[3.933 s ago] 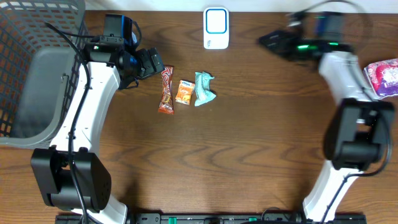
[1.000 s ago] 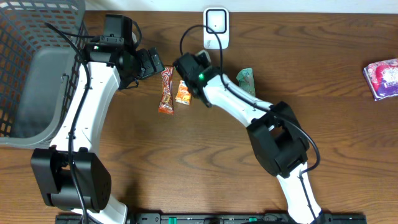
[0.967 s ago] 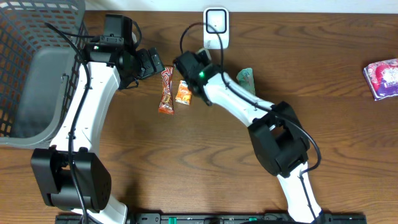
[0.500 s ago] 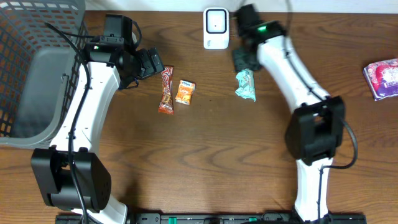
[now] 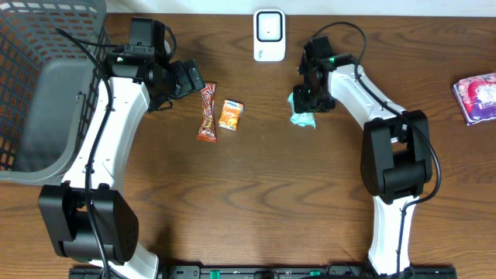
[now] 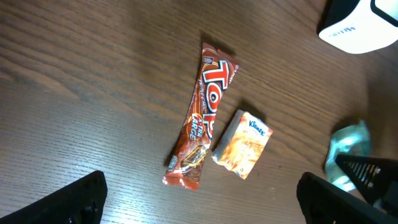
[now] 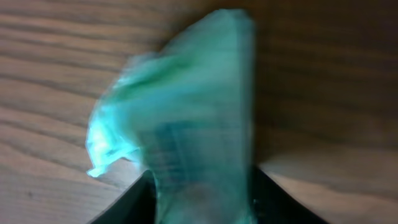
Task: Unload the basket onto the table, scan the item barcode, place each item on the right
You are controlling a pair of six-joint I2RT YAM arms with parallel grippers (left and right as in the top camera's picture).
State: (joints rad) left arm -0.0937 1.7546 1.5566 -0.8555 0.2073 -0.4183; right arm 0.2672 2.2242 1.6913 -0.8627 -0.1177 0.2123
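The step in hand was the pick-up of the item, and the scan itself was not yet done. The right fingers point(image 7: 130, 205) stood over the teal packet point(image 5: 302, 118), which was on the tabletop point(image 5: 256, 201) to the right of the white scanner point(image 5: 269, 35) and a little nearer to the robot, well apart from it. In the wrist view the packet rose up between the two fingers and seemed to touch both of them, so I judged that they were pinching it, although the picture was blurred and the grip looked fresh and not very deep. The left fingers point(image 6: 68, 202) were spread wide and held nothing; they hung near the top end of the red candy bar point(image 5: 207, 112), with the orange tissue packet point(image 5: 230, 115) just beside that bar. The next move, as I judged it, called for a firm hold, then a lift and a short carry toward the scanner. The side with the barcode should face the scanner window; where this barcode was on the soft, crumpled wrapper I could not tell.
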